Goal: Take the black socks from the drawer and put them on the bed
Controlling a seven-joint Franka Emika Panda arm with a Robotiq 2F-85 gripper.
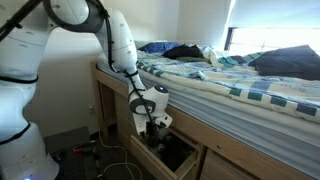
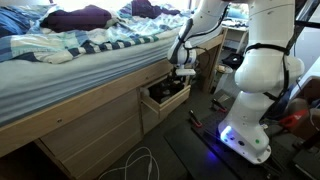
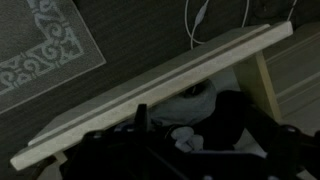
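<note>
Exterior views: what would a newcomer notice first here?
The big white robot arm dominates, bending beside the tall bed with its blue-striped white bedding. Its open pincer hangs just over the pulled-out drawer under the bed frame. In the wrist view, dark fabric shows inside that drawer.

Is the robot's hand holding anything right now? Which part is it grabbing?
Nothing. The gripper is open above the drawer, and nothing sits between its fingers.
</note>
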